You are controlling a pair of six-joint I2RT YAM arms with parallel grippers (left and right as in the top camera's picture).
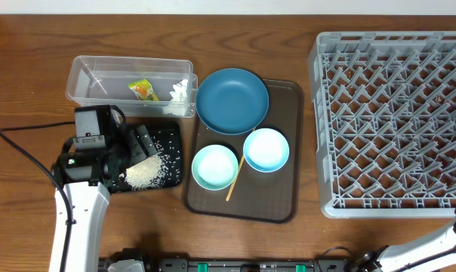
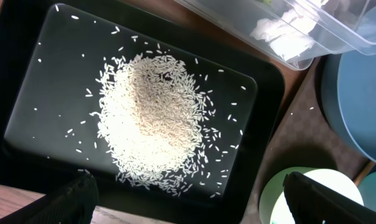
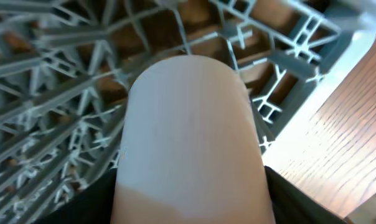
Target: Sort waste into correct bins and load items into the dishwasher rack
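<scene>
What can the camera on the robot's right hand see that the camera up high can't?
Only the right wrist view shows the small pinkish-white cup in the right gripper. Only the overhead view shows the clear plastic tub, the shallow black tray with white rice grains, the large dark blue dish and the flat brown serving tray. Both show the grey plastic lattice rack and the brown wooden table.

I count one grey dishwasher rack (image 1: 316, 128), one brown serving tray (image 1: 277, 198), one clear tub (image 1: 86, 81) and one black tray (image 1: 170, 138). Two bowls: a light blue bowl (image 1: 266, 149) and a pale mint bowl (image 1: 213, 166). One dark blue dish (image 1: 232, 100), one chopstick (image 1: 233, 183), one pinkish-white cup (image 3: 188, 137), one snack wrapper (image 1: 143, 90), one tissue wad (image 1: 181, 89), one heap of rice (image 1: 145, 174).
</scene>
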